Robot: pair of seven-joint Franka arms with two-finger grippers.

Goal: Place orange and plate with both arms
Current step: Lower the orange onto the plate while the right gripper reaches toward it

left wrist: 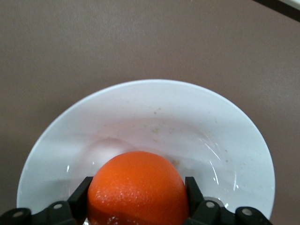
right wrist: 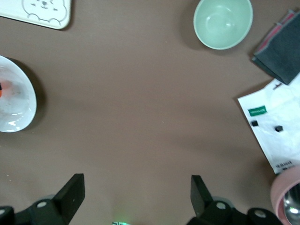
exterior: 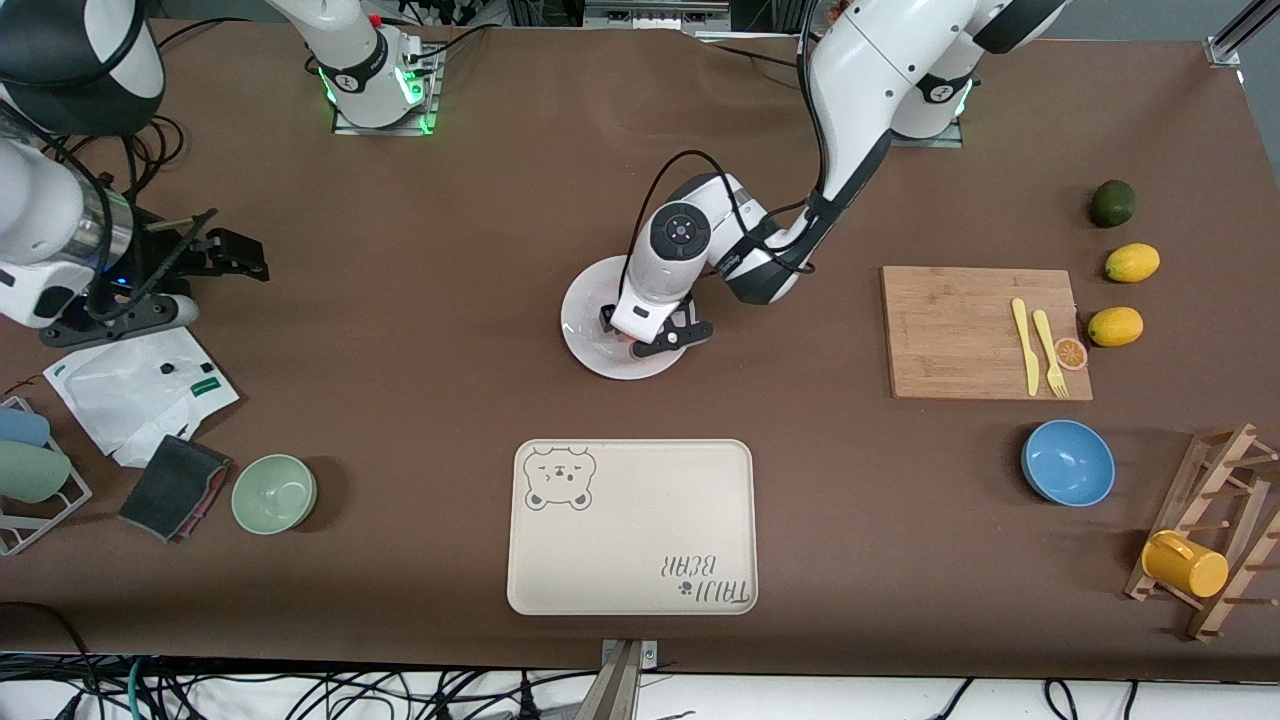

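The white plate point(exterior: 585, 312) lies at the table's middle, farther from the front camera than the tray. My left gripper point(exterior: 640, 338) is down in the plate, opening around the orange point(left wrist: 138, 190), with a finger at each side of it. The orange sits low over the plate's inside point(left wrist: 154, 117). In the front view only a sliver of the orange point(exterior: 623, 339) shows under the hand. My right gripper point(exterior: 232, 256) moves open and empty over bare table at the right arm's end. Its wrist view point(right wrist: 137, 180) shows the plate's edge point(right wrist: 16, 105).
A beige bear-print tray point(exterior: 632, 525) lies nearer the front camera than the plate. A green bowl point(exterior: 274, 493), a dark cloth point(exterior: 172, 486) and a white bag point(exterior: 140, 385) lie at the right arm's end. A cutting board point(exterior: 960, 330), lemons point(exterior: 1132, 262), a blue bowl point(exterior: 1068, 462) and a mug rack point(exterior: 1205, 530) are at the left arm's end.
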